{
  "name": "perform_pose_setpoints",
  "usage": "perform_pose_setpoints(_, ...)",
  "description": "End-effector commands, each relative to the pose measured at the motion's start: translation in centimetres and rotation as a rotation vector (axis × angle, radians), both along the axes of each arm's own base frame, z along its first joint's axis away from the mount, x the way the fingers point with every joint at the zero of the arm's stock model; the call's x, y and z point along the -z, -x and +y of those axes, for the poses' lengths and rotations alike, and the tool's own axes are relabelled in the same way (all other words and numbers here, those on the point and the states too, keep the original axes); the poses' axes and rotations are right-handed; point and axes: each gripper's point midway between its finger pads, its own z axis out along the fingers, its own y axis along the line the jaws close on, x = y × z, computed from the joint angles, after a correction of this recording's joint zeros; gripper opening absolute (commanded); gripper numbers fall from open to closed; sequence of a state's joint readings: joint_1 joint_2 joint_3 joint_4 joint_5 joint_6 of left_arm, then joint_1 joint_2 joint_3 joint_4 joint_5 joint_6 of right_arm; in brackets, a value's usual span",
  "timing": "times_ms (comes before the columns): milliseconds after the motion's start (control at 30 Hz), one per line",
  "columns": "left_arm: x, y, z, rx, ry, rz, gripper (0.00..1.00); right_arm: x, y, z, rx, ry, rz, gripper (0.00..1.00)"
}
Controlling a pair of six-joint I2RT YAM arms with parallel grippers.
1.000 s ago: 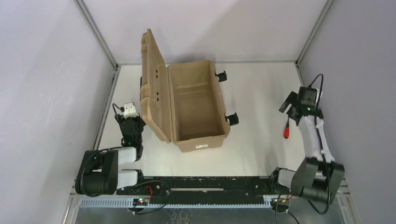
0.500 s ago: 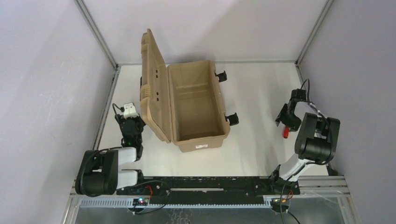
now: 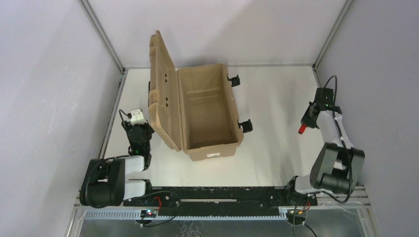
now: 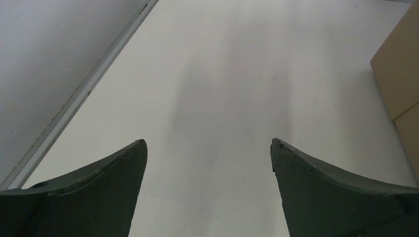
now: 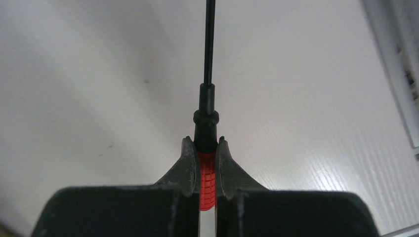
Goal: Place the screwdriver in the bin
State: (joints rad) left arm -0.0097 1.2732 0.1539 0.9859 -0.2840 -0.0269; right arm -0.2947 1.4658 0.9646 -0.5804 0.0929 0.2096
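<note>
Right wrist shows screwdriver (image 5: 205, 118): ribbed red handle, thin black shaft.

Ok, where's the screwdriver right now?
The screwdriver is on the right side of the top view, its red handle clamped in the right gripper, well clear of the open bin to its left.

The right gripper (image 5: 204, 144) pinches the screwdriver (image 5: 206, 117) between two dark fingers (image 5: 186, 165), clamped on its ribbed red handle. The black collar and thin shaft run straight up out of frame above the white bench (image 5: 94, 94).
</note>
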Motion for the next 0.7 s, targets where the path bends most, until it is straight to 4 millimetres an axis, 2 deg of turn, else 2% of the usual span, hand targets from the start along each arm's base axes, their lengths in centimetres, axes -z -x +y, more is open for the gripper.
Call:
perform_pose_setpoints(0, -3.7, -1.4, 0.2, -0.002, -0.009, -0.119, 1.0, -9.1, -1.8, 1.7, -0.122, 0.046, -0.208, 0.0)
perform_pose_setpoints(133, -3.7, -1.4, 0.2, -0.001, -0.009, -0.12, 1.0, -15.5, -2.1, 5.2, -0.254, 0.108, -0.285, 0.0)
perform_pose_setpoints(200, -3.7, -1.4, 0.2, -0.001, -0.009, -0.119, 1.0, -18.4, -2.4, 8.0, -0.329, 0.086, -0.331, 0.0)
perform_pose_setpoints(400, -3.7, -1.4, 0.2, -0.002, -0.009, -0.119, 1.0, -25.4, -3.7, 19.9, -0.599, -0.123, -0.491, 0.0)
perform_pose_setpoints(433, -3.7, -1.4, 0.2, -0.001, -0.008, -0.12, 1.0, -26.2, -3.6, 22.7, -0.667, -0.176, -0.519, 0.0)
perform_pose_setpoints(467, -3.7, -1.4, 0.2, -0.001, -0.009, -0.12, 1.0, -26.8, -3.9, 24.3, -0.705, -0.21, -0.542, 0.0)
perform_pose_setpoints(567, -3.7, -1.4, 0.2, -0.001, -0.008, -0.119, 1.0, -28.3, -3.6, 30.7, -0.868, -0.382, -0.571, 0.0)
perform_pose_setpoints(600, -3.7, -1.4, 0.2, -0.001, -0.008, -0.119, 1.0, -28.5, -3.2, 33.0, -0.922, -0.442, -0.562, 0.0)
perform_pose_setpoints(667, -3.7, -1.4, 0.2, -0.001, -0.009, -0.12, 1.0, -28.3, -3.2, 36.0, -0.97, -0.487, -0.538, 0.0)
